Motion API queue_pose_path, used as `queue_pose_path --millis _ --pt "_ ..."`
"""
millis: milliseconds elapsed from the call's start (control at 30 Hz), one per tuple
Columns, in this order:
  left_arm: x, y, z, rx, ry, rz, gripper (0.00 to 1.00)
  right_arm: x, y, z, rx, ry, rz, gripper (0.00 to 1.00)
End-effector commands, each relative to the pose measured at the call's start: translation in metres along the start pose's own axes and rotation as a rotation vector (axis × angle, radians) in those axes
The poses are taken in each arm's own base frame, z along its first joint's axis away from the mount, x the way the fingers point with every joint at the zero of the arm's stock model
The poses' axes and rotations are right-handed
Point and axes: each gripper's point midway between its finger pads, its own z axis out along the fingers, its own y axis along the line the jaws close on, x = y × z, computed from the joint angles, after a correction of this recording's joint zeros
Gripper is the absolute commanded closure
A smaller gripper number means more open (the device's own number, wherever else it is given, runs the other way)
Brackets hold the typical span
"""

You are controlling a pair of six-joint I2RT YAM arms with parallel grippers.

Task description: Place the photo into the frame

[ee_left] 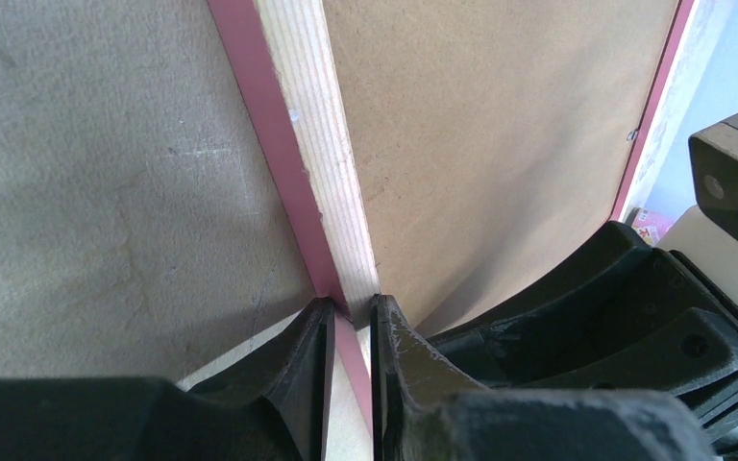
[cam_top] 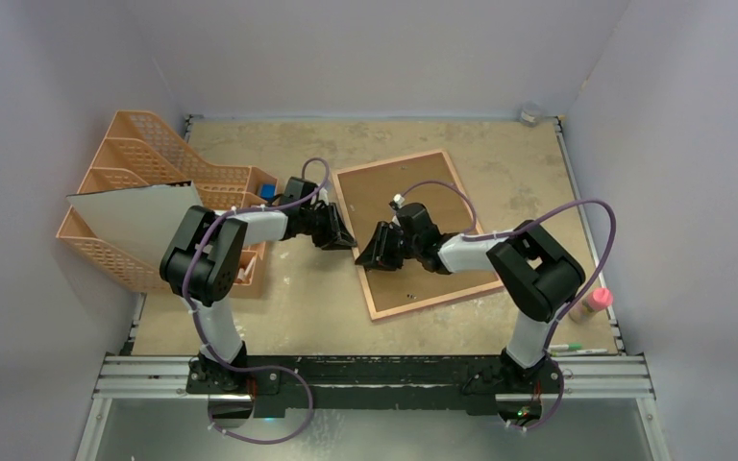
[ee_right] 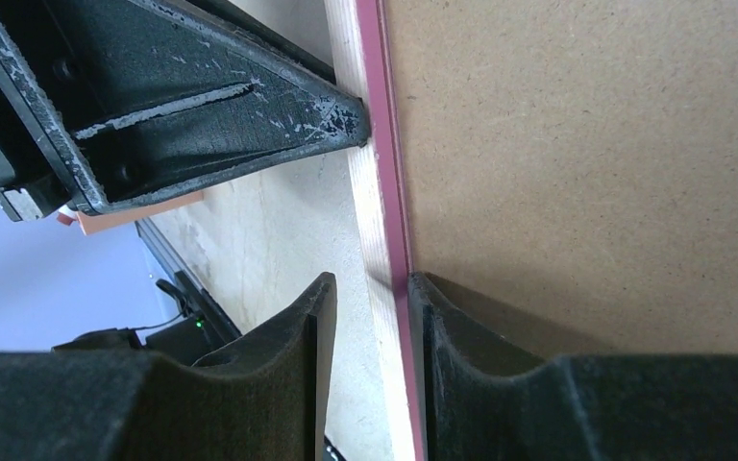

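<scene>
The frame (cam_top: 387, 162) lies face down, skewed on the table, its brown backing board (cam_top: 370, 197) up inside a pink and pale wood rim. My left gripper (cam_top: 344, 237) sits at the frame's left edge. In the left wrist view it (ee_left: 351, 305) is shut on the rim (ee_left: 317, 125), one finger on the pink outer side, the other on the wood. Just nearer on the same edge, my right gripper (cam_top: 367, 257) straddles the rim (ee_right: 370, 192). It (ee_right: 370, 280) stands open, one finger against the inner pink strip and a gap at the other. The photo is out of view.
An orange file organizer (cam_top: 144, 173) stands at the left with a greyish-white sheet (cam_top: 125, 216) leaning on it and a blue object (cam_top: 267, 189) beside it. A pink-capped bottle (cam_top: 596, 303) and a pen (cam_top: 572, 349) lie at the near right. Grey walls enclose the table.
</scene>
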Motion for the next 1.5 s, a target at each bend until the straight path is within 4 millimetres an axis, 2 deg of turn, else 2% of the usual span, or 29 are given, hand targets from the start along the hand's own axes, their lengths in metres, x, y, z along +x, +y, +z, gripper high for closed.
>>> queue_pose_path --millis 0,300,767,900,1067,1233,1367,1467 --pt "0.007 0.052 0.002 -0.209 -0.006 0.010 0.82 0.020 -0.016 -0.005 0.040 0.060 -0.008 0.64" --pt "0.007 0.051 0.001 -0.210 -0.008 0.013 0.82 0.019 -0.013 -0.006 0.033 0.061 -0.021 0.63" --pt "0.006 0.052 0.000 -0.214 -0.011 0.015 0.82 0.035 -0.025 -0.008 0.046 0.137 -0.058 0.63" --pt "0.005 0.051 0.000 -0.213 -0.014 0.016 0.82 0.033 -0.022 -0.008 0.038 0.130 -0.067 0.62" --pt "0.003 0.049 -0.001 -0.210 -0.017 0.018 0.82 0.009 0.000 -0.006 0.009 0.054 -0.060 0.61" --pt "-0.005 0.044 -0.007 -0.217 -0.042 0.039 0.74 -0.033 0.025 -0.012 0.011 -0.115 -0.051 0.61" --pt "-0.019 0.036 -0.018 -0.214 -0.081 0.052 0.66 -0.062 0.025 -0.023 0.019 -0.207 -0.031 0.61" --pt "-0.035 0.032 -0.027 -0.203 -0.116 0.045 0.63 -0.083 0.027 -0.024 0.007 -0.240 -0.023 0.60"
